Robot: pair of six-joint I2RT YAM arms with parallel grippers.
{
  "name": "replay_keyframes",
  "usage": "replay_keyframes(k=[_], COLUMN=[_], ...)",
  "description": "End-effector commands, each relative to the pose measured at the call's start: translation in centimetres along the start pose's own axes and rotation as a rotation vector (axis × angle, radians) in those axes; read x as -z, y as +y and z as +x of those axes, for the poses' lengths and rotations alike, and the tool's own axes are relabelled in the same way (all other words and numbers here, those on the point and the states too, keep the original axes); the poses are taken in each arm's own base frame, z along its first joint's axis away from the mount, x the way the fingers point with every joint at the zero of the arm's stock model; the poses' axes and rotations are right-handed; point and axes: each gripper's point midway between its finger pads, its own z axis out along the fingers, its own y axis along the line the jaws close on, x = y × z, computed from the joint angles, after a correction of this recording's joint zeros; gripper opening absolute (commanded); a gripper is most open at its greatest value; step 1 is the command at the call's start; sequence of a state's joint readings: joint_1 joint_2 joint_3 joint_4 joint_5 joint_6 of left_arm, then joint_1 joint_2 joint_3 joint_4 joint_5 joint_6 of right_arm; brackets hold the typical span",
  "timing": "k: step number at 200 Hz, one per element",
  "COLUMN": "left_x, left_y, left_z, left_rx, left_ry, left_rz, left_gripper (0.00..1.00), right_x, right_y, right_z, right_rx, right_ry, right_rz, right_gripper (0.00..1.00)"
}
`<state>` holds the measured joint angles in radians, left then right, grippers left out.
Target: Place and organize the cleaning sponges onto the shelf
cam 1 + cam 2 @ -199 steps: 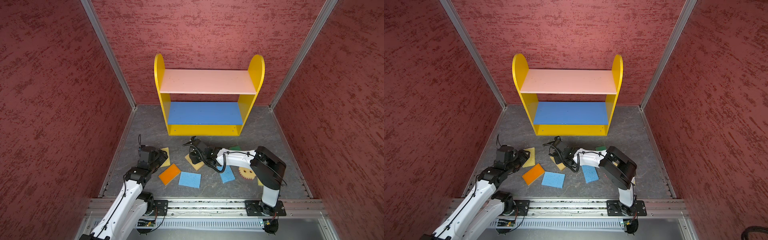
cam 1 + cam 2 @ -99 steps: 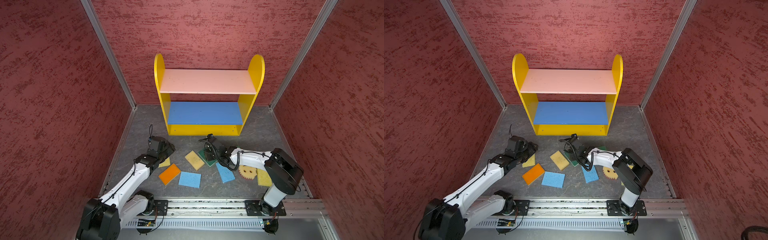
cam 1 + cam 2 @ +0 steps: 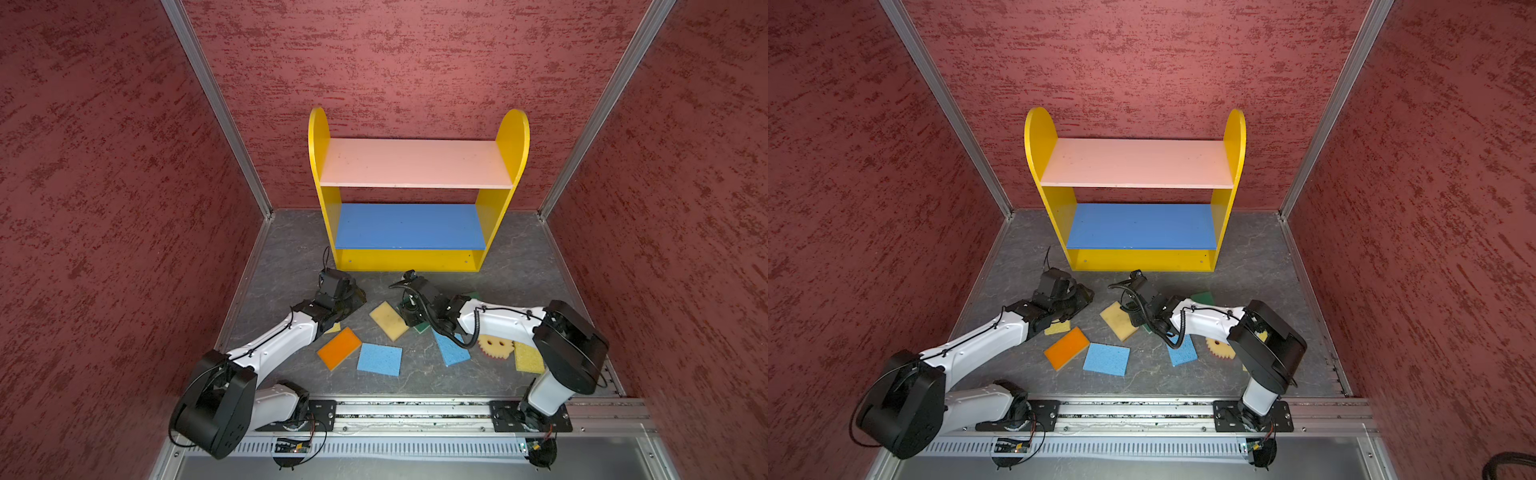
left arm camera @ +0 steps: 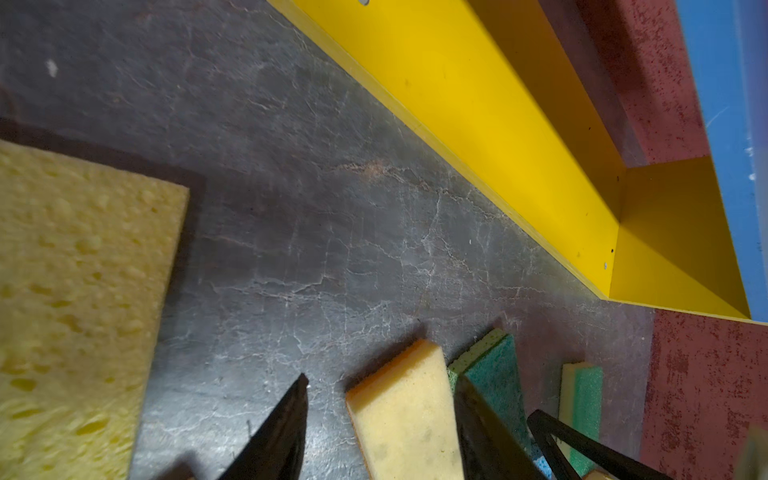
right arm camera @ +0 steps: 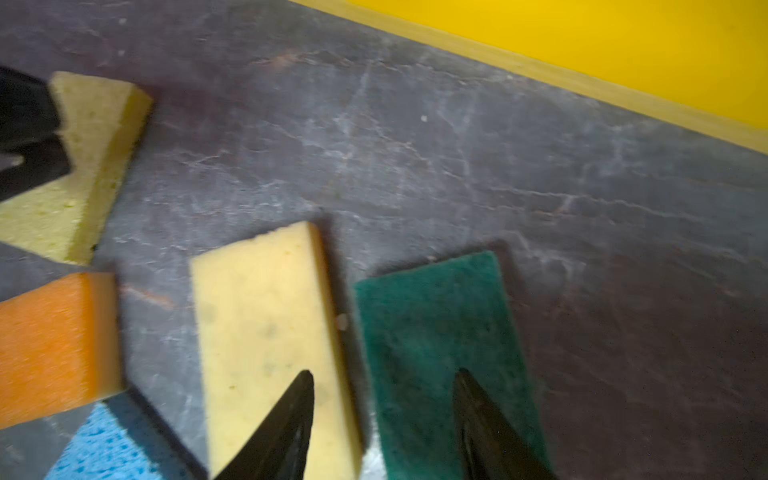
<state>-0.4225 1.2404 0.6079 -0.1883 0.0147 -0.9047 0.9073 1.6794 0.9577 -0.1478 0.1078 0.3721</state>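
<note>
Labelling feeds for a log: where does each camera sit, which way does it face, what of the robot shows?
Both top views: high above the arm bases, looking down at shelf and sponges; both arms show.
Left wrist: on the left arm, facing floor and shelf base; left gripper shows.
Right wrist: on the right arm, facing floor; right gripper shows.
Shared: both wrist views catch the tan sponge.

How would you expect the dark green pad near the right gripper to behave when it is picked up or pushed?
The dark green pad has a coarse, fibrous top, so it should resist slipping in a grip. Lying flat on the floor, it should slide rather than roll if pushed. Its sponge-like look suggests it is light and somewhat bendy.
</note>
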Motion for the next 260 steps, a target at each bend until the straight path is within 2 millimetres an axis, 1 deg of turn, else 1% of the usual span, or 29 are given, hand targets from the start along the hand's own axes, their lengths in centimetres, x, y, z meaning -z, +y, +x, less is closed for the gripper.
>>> replay_keyframes(k=[1,21,47,71,96,110,123,148,165,179,186,203,225,242,260], left_x=[0.3,1.0,2.7,4.7,6.7,7.3,7.5,7.4,7.3,7.3,7.3,7.3,7.2,7.1,6.9], left_y=[-0.8,-0.4,1.2,2.7,4.1,4.9,5.6,6.3,6.3,6.2,6.0,5.8,5.4,5.4,5.0], left_z=[-0.8,-1.9,-4.3,-6.4,-7.4,-7.4,-7.2,-6.8,-6.8,-6.9,-7.0,-7.2,-7.3,-7.2,-7.3], left_rx=[0.005,0.008,0.061,0.11,0.134,0.151,0.171,0.192,0.195,0.195,0.196,0.197,0.197,0.211,0.218], left_ry=[-0.036,-0.073,-0.134,-0.196,-0.249,-0.261,-0.265,-0.251,-0.245,-0.241,-0.243,-0.241,-0.23,-0.221,-0.217], left_rz=[0.03,0.008,-0.018,-0.017,-0.029,-0.033,-0.036,-0.032,-0.029,-0.028,-0.023,-0.014,-0.005,0.001,0.017], left_gripper=[0.56,0.57,0.58,0.59,0.61,0.63,0.64,0.64,0.64,0.65,0.65,0.66,0.66,0.67,0.68], right_x=[0.7,0.8,0.5,0.1,-0.9,-1.7,-2.2,-2.9,-3.5,-4.0,-4.4,-4.6,-4.6,-4.5,-4.4], right_y=[3.1,4.5,6.3,6.8,7.1,6.8,6.7,6.3,5.9,5.7,5.8,6.1,6.5,6.6,6.8], right_z=[-1.1,-0.5,1.0,1.5,2.0,2.3,2.6,2.7,3.1,3.8,4.3,4.7,4.6,4.2,3.7], right_rx=[0.066,0.112,0.172,0.226,0.267,0.281,0.284,0.274,0.27,0.269,0.269,0.256,0.239,0.223,0.227], right_ry=[-0.039,-0.034,-0.005,0.001,0.022,0.036,0.039,0.033,0.045,0.075,0.093,0.107,0.104,0.091,0.08], right_rz=[-0.074,-0.087,-0.11,-0.078,-0.057,-0.035,-0.029,-0.004,0.015,0.024,0.019,-0.004,-0.022,-0.019,-0.023], right_gripper=[0.56,0.58,0.61,0.64,0.66,0.66,0.63,0.58,0.56,0.54,0.53,0.48,0.37,0.29,0.17])
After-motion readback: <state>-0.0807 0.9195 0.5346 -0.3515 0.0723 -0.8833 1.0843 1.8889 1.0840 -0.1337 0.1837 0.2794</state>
